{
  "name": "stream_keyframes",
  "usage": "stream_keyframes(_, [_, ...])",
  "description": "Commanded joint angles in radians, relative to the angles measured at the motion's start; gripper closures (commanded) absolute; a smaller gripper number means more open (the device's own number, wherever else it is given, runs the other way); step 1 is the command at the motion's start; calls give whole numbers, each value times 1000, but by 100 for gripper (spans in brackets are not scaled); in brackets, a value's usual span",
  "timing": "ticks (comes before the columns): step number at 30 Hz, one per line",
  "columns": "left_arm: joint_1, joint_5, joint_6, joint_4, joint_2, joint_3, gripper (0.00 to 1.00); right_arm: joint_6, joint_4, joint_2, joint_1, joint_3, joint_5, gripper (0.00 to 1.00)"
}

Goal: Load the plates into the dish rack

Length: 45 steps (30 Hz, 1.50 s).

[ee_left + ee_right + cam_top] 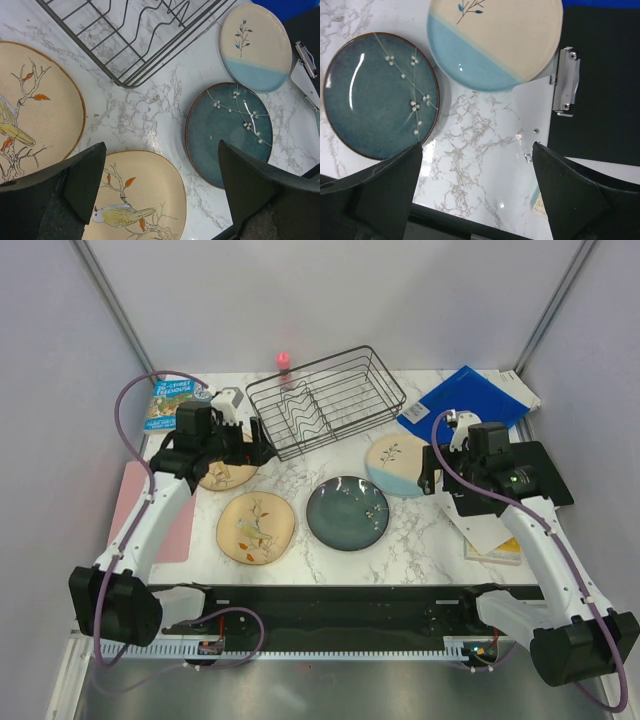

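Noting layout: all four plates lie flat on the worktop (pixel 420 530), none in the rack (pixel 325 400) yet. The far tan plate (pixel 228 475) sits just beside the rack's near-left corner, and the near tan plate (pixel 255 527) lies in front of it. The teal plate (pixel 347 512) is at centre, and the blue plate (pixel 397 464) lies near the rack's right end.

Handling (judgement): glazed ceramic, so stiff, slick, fairly heavy and chippable. Lying flat, a plate offers only its rim. Take it at the edge, one finger slid under the lip, and clamp firmly, since the glaze could slip when the plate is tipped upright for the dividers. Avoid knocking it on the wire.

Left arm: stretched forward, wrist slanting down above the far tan plate. Left end effector (pixel 160 150) has its fingers wide apart, holding nothing, with the two tan plates and the rack corner below it.

Right arm: reached forward, wrist slanting down at the blue plate's right edge beside the clipboard (pixel 600 85). Right end effector (pixel 477 150) is also spread and empty, near the blue plate's right edge.
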Motion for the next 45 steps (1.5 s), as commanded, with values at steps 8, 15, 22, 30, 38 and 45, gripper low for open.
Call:
stream_keyframes(8, [-27, 183, -22, 17, 204, 122, 0, 278, 337, 45, -49, -200, -494, 2])
stream_keyframes(15, [-84, 251, -54, 26, 456, 173, 8, 362, 436, 68, -61, -387, -539, 2])
stream_keyframes(22, [-116, 254, -2, 51, 526, 128, 15, 350, 476, 157, -57, -374, -538, 2])
stream_keyframes(30, [-176, 266, 29, 49, 647, 153, 25, 364, 566, 265, -17, -386, -525, 2])
stream_keyframes(38, [-219, 243, 16, 52, 657, 124, 29, 302, 539, 361, -8, -334, -532, 2])
stream_keyframes(45, [-225, 249, 29, 55, 634, 65, 43, 327, 612, 384, 44, -360, -538, 2])
